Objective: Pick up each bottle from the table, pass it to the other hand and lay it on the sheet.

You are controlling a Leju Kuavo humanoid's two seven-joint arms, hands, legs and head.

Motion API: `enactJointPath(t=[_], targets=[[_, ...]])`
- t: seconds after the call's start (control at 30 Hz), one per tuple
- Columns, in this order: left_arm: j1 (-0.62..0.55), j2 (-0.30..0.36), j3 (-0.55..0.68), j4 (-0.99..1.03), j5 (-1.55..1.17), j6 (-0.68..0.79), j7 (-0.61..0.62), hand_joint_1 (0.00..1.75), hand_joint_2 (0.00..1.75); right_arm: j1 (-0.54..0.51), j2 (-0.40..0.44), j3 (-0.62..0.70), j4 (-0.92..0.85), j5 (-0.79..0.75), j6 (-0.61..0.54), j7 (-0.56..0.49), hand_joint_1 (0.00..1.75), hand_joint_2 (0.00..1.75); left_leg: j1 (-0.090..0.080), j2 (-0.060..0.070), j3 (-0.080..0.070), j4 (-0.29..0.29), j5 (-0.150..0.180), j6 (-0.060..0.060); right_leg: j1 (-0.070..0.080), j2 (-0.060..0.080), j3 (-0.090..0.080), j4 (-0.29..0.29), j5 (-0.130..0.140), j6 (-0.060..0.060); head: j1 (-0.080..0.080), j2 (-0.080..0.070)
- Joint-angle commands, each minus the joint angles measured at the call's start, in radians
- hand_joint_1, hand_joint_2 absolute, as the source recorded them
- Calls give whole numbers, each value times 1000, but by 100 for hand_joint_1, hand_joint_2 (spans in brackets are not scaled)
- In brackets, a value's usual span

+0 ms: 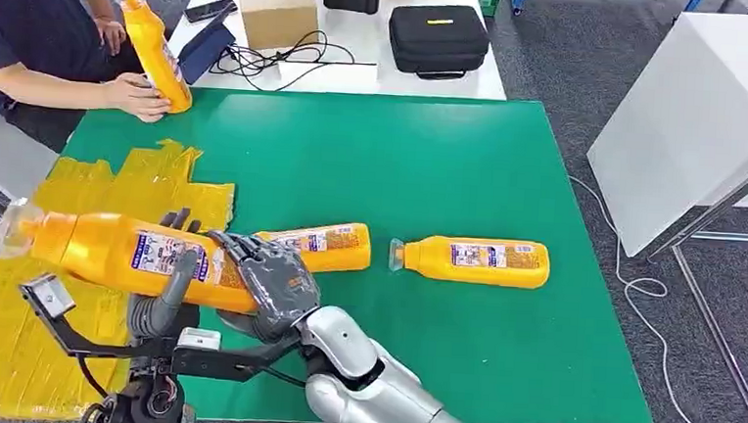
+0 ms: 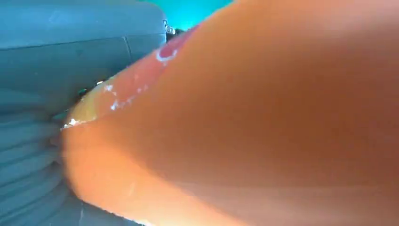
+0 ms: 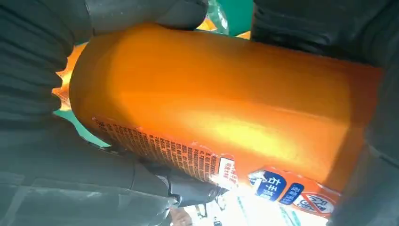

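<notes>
An orange bottle (image 1: 122, 253) (image 2: 259, 132) (image 3: 226, 103) with a clear cap hangs level above the yellow sheet (image 1: 107, 183), cap pointing left. Both hands are on it. My left hand (image 1: 171, 287) (image 2: 28, 155) wraps its middle, thumb in front and fingers behind. My right hand (image 1: 273, 279) (image 3: 37, 61) grips the base end. A second orange bottle (image 1: 327, 246) lies on the green mat (image 1: 403, 154) just behind my right hand, which partly hides it. A third bottle (image 1: 475, 260) lies to its right.
A person at the far left holds another orange bottle (image 1: 154, 49) tilted on the mat's corner. Behind the mat a white table carries a cardboard box (image 1: 276, 9), cables and a black case (image 1: 437, 39). A white board (image 1: 689, 123) leans at the right.
</notes>
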Motion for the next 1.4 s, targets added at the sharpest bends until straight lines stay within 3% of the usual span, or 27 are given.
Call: enactJointPath(t=[0.03,0.47,0.5,0.53,0.57,0.73,0.93,1.0,1.07,1.17,1.3,1.4], targets=[[-104,-11,-19,-5,-3,-3,0,175,175,94,-51,-20,74,46,13,-38,175,175,2,-7,5,-2,0,-3,2,-9,7,-2,-2,1,0,0],[-123,-15,-9,-14,7,0,7,175,175,96,-47,-24,89,43,12,-43,175,175,2,-8,6,-2,0,-3,2,-11,8,-3,-3,2,0,0],[-122,-14,-6,-15,7,0,8,175,175,101,-52,-25,65,24,10,-85,124,175,1,-6,3,-2,0,-2,1,-7,5,-2,-2,1,0,0],[-125,-13,-5,-8,8,0,9,175,175,98,-56,-40,45,-3,28,-93,0,175,2,-7,5,-2,0,-3,2,-10,7,-2,-3,2,0,0],[-126,-11,-1,-5,8,0,9,175,175,105,-68,-63,9,-44,79,-71,0,0,1,-6,4,-2,0,-2,2,-8,5,-2,-2,1,0,0],[-91,-23,105,-42,-75,49,-29,175,175,166,-152,-200,-218,-86,94,-78,0,0,2,-8,5,-1,-2,-3,2,-11,8,-1,-4,2,0,0],[-88,-40,344,-26,-543,179,-101,175,175,346,-259,-407,-572,-135,102,-141,0,0,1,-4,3,-1,-1,-2,1,-6,5,-2,-2,2,0,0],[-99,-33,382,15,-656,221,-146,175,175,383,-267,-456,-610,-132,106,-162,0,0,1,-7,6,-2,-2,-3,1,-10,8,-1,-4,2,0,0],[-133,-3,387,82,-924,400,-185,175,175,418,-263,-500,-664,-120,121,-172,0,0,1,-6,5,-2,-2,-3,0,-10,8,-1,-4,2,0,0],[-143,120,329,218,-1201,642,-144,175,175,454,-268,-547,-722,-138,142,-190,0,0,1,-9,5,-2,-1,-3,0,-12,8,-1,-4,2,0,0],[-158,109,446,320,-1351,657,-230,175,175,475,-287,-570,-741,-165,131,-218,0,0,-1,-3,4,-4,0,-2,-2,-5,5,-2,-1,1,0,0],[-185,107,465,389,-1529,657,-191,175,175,482,-288,-573,-745,-170,124,-221,0,0,1,-3,5,-2,-2,-3,0,-6,7,-2,-2,1,0,0]])
